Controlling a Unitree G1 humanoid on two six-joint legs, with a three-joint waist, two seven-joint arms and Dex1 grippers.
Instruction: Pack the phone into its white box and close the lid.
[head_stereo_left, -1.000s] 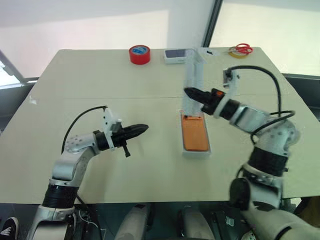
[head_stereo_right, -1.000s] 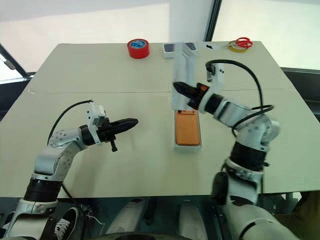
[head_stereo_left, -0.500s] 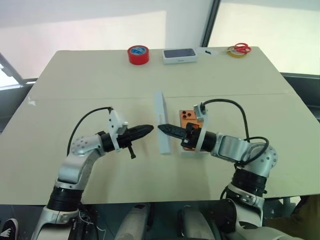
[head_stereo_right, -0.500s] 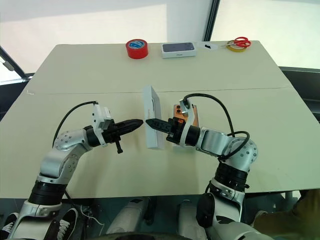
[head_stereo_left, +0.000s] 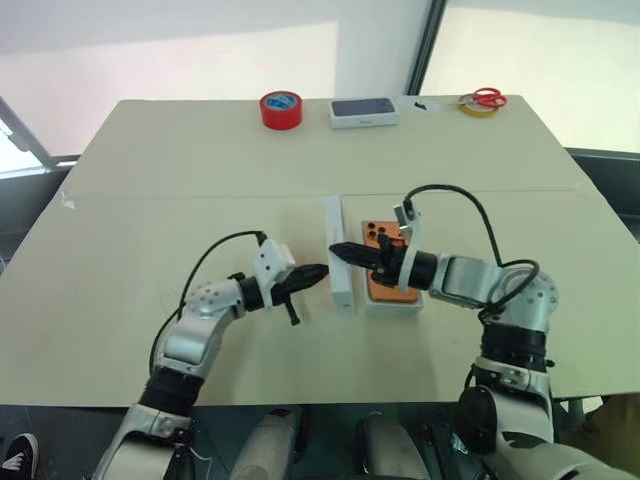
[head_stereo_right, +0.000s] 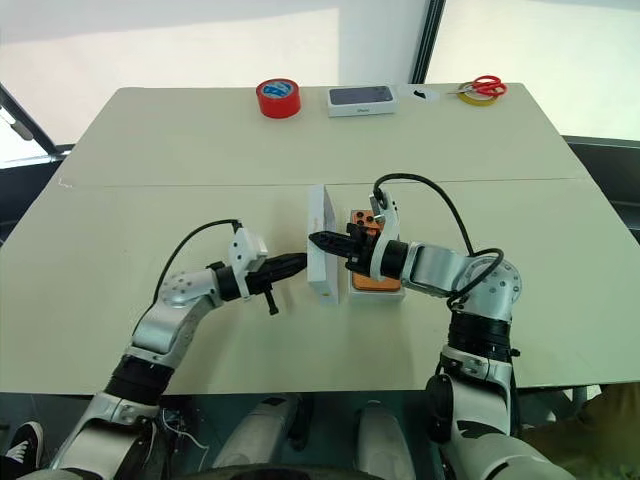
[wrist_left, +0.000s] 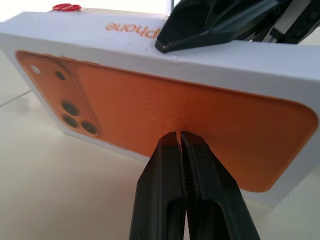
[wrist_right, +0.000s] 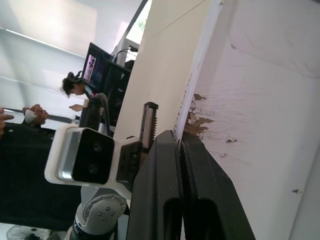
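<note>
The lid (head_stereo_left: 340, 257) stands on its long edge on the table (head_stereo_left: 180, 180), just to the left of the white box (head_stereo_left: 392, 300), which lies flat with the phone (head_stereo_left: 385, 262) already inside, its orange back and camera lenses up. The left wrist view shows that the outer face of the lid has a printed picture of an orange phone.

The lid looks like thin, light cardboard: stiff enough to keep its shape, but it can tip over easily while it balances on the edge, and its smooth faces may slip between narrow fingers. I judge the best place to hold it is the thin wall at the middle of a long side, so that it does not swing when it is lowered over the white box.

On the near left side of the lid, the left gripper (head_stereo_left: 312, 274) has its jaws fully closed and holds nothing; the tip is at the printed face, touching it or almost. From the side of the white box, the right gripper (head_stereo_left: 343, 251) reaches over the phone, its jaws also pressed together at the upper rim of the lid. They seem to pinch the thin wall, but I cannot tell this for sure.

Far behind the lid lie a red tape roll (head_stereo_left: 280, 108), a dark-topped white box (head_stereo_left: 363, 111) and scissors (head_stereo_left: 487, 97)
</note>
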